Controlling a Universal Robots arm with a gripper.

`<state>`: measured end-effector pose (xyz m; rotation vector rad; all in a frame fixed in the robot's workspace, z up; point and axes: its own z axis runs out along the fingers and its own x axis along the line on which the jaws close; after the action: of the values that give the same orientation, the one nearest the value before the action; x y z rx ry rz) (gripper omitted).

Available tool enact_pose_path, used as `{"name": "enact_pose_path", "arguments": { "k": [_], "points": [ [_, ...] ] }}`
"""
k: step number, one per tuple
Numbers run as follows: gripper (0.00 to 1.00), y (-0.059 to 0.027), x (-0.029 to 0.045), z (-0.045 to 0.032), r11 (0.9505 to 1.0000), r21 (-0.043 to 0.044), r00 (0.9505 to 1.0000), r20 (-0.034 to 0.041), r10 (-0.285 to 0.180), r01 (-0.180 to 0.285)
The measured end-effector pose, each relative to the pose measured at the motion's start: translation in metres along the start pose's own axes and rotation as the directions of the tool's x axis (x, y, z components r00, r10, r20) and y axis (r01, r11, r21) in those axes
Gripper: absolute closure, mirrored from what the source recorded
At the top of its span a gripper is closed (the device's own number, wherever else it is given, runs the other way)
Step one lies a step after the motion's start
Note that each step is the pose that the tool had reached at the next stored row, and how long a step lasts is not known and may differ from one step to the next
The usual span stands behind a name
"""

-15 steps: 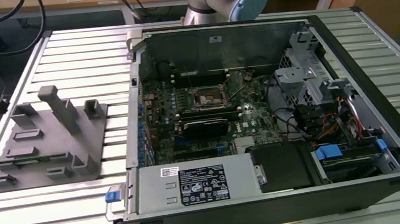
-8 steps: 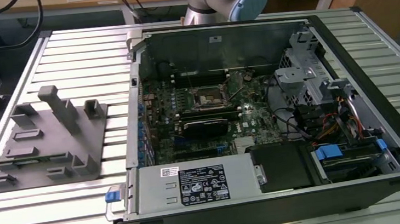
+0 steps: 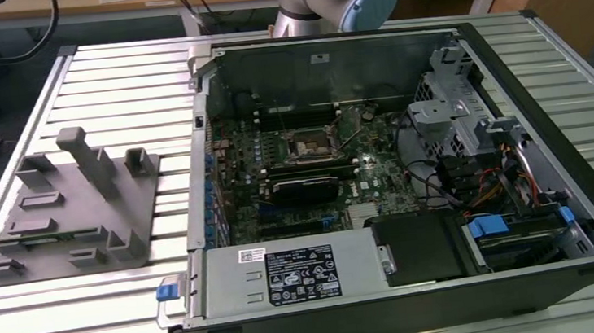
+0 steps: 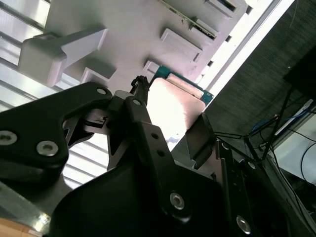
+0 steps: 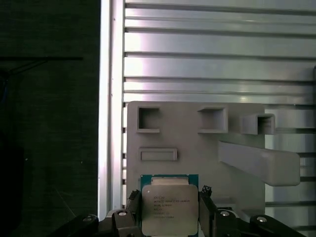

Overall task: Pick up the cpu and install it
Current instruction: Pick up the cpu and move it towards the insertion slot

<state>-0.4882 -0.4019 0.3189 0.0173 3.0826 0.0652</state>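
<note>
Lift stage of the pick, I'd say. In the first wrist view the gripper [image 5: 170,193] is pinching the cpu [image 5: 170,210], with a finger [image 5: 207,207] against each of two opposite edges. Silver lid faces the camera and green rim shows at the far edge. The cpu is over the near end of the grey block [image 5: 197,153]; it's lifted clear, not resting on it. Slatted table [image 5: 207,64] lies beyond. The block sits at the exterior view's left and the open computer case [image 3: 320,66] centre-frame. Its socket [image 3: 306,143] is mid-board, well apart from the block. Install not started. Next move calls for a level, straight carry with no skew in the pinch.
</note>
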Motion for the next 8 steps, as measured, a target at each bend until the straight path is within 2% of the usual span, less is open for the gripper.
{"name": "enact_pose_path", "arguments": {
  "k": [8],
  "points": [
    [0.45, 0.0005, -0.0007, -0.0138, 1.0, -0.0001, 1.0, 0.0034, 0.0, 0.0]
  ]
}}
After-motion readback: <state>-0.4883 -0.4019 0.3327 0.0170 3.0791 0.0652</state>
